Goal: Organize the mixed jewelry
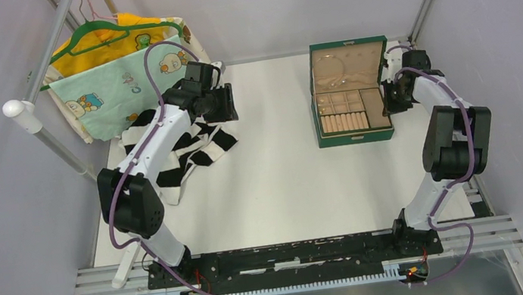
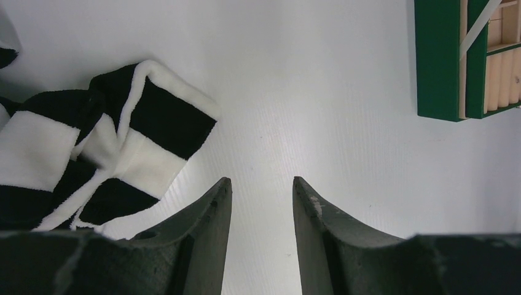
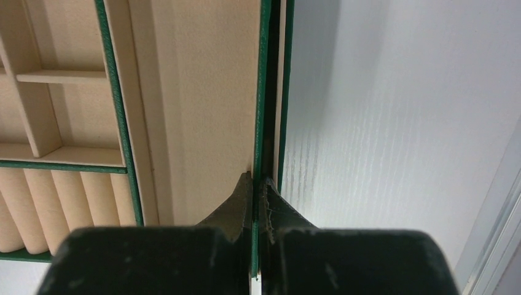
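Right gripper (image 3: pixel 258 182) is clamped on the right-hand edge of the jewelry box's inner tray, one finger inside and one in the dark gap before the outer wall, tips pinched onto the thin green rim. Just inside the tray's edge is a long, bare tan compartment (image 3: pixel 203 92). Further left are small divided cells (image 3: pixel 37 80), with ring rolls (image 3: pixel 67 203) below them. Outside the wall there's white table (image 3: pixel 393 123), and a grey rail (image 3: pixel 497 233) at the far right edge.

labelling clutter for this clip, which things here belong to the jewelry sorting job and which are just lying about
Job: silvery wire hoop in the open lid; green jewelry box, its inner tray's right edge pinched by the right gripper.
Lying about: black-and-white striped cloth beside the open left gripper; hanging printed clothes.
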`<state>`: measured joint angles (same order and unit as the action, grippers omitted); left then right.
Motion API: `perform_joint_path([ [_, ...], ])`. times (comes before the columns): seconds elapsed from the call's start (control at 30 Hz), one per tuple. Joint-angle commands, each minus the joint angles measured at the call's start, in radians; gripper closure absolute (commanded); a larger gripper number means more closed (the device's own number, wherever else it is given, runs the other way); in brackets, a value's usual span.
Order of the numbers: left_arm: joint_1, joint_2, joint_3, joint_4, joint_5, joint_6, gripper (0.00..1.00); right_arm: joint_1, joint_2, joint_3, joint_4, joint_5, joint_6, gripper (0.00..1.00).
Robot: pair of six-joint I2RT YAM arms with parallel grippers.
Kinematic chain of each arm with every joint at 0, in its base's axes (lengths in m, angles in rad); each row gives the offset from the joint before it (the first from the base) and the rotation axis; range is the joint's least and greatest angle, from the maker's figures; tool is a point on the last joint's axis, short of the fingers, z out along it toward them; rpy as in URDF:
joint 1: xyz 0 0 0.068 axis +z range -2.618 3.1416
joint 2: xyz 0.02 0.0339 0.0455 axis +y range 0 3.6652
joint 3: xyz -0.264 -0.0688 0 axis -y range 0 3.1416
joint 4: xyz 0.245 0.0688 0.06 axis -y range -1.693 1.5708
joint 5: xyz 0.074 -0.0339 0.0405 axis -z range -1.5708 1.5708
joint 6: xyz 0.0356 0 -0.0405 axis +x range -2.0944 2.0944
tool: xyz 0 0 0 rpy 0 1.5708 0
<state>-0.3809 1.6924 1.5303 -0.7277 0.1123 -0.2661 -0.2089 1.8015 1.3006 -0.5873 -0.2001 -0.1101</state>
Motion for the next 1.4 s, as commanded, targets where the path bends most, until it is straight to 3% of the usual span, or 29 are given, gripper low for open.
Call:
perform_joint_path([
  [0.0,0.008,-0.005,0.031,0.021,0.024,-0.033,0.52,0.034,-0.032,0.011,-0.072,0.014,-0.009,1.00],
  [0.4,0.008,-0.034,0.006,0.021,0.023,-0.032,0.52,0.049,-0.064,0.001,-0.066,0.055,-0.006,0.99],
  [0.5,0.008,-0.040,0.000,0.021,0.023,-0.032,0.52,0.049,-0.088,-0.006,-0.060,0.060,0.000,0.71],
  [0.7,0.008,-0.057,-0.012,0.025,0.021,-0.035,0.52,0.049,-0.162,0.014,-0.044,0.060,0.020,0.57],
  [1.0,0.008,-0.061,-0.027,0.038,0.042,-0.045,0.52,0.067,-0.205,0.014,-0.029,0.034,0.041,0.50],
  [1.37,0.007,-0.057,-0.019,0.042,0.041,-0.053,0.51,0.077,-0.251,0.029,0.098,0.081,0.171,0.49],
])
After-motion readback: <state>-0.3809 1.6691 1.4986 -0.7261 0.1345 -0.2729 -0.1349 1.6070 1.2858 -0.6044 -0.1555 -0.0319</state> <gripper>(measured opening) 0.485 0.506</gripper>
